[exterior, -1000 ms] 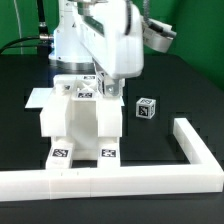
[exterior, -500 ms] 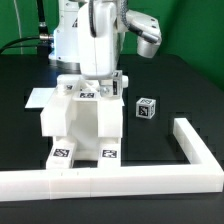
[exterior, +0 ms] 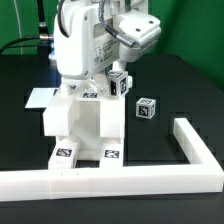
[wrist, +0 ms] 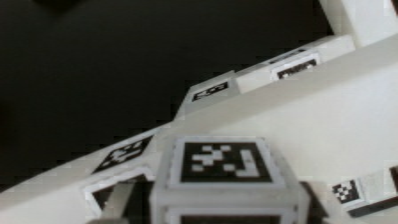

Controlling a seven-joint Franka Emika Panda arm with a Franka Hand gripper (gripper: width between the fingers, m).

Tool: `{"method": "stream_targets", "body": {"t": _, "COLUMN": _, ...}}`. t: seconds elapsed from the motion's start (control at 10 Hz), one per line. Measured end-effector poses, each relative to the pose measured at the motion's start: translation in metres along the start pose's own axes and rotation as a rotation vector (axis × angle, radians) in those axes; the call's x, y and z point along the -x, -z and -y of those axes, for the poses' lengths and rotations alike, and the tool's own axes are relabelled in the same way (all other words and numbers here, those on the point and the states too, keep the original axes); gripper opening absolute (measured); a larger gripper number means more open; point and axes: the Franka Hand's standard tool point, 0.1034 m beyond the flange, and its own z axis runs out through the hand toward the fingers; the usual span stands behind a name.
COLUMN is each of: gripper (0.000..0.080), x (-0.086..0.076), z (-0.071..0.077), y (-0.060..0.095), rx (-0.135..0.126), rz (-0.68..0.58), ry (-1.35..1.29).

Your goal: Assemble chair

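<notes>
The chair (exterior: 85,125) is a chunky white structure of joined blocks with square tags, standing in the middle of the exterior view. My gripper (exterior: 119,84) hangs just above its top right corner and is shut on a small white tagged block (exterior: 121,82). In the wrist view that block (wrist: 222,165) fills the space between my jaws, with a dark finger (wrist: 114,198) against its side. Behind it lie the chair's white slabs and their tags (wrist: 210,90). Another small tagged cube (exterior: 147,108) lies loose on the table to the exterior view's right of the chair.
The long white L-shaped border rail (exterior: 120,181) runs along the front and up the exterior view's right side. The marker board (exterior: 38,98) lies flat behind the chair at the exterior view's left. The robot's base stands at the back.
The wrist has turned and the arm has swung toward the exterior view's left. The held block has shifted slightly right above the chair's top.
</notes>
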Motion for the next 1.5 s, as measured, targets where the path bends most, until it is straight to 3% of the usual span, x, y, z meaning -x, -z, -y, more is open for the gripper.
{"method": "stream_targets", "body": {"t": 0.5, "gripper": 0.0293, "x": 0.0068, "z": -0.0037, "y": -0.0007, "rx": 0.009, "rz": 0.031, "ry": 0.002}}
{"method": "stream_targets", "body": {"t": 0.6, "gripper": 0.0517, "x": 0.0066, "z": -0.0036, "y": -0.0007, "rx": 0.009, "rz": 0.031, "ry": 0.009}}
{"method": "stream_targets", "body": {"t": 0.7, "gripper": 0.0608, "x": 0.0050, "z": -0.0028, "y": 0.0001, "rx": 0.015, "rz": 0.031, "ry": 0.112}}
{"method": "stream_targets", "body": {"t": 0.8, "gripper": 0.0608, "x": 0.0039, "z": -0.0017, "y": 0.0017, "rx": 0.024, "rz": 0.033, "ry": 0.208}}
{"method": "stream_targets", "body": {"t": 1.2, "gripper": 0.0648, "x": 0.0042, "z": -0.0016, "y": 0.0014, "rx": 0.016, "rz": 0.036, "ry": 0.503}}
{"method": "stream_targets", "body": {"t": 1.5, "gripper": 0.0648, "x": 0.0013, "z": -0.0019, "y": 0.0023, "rx": 0.031, "rz": 0.038, "ry": 0.789}}
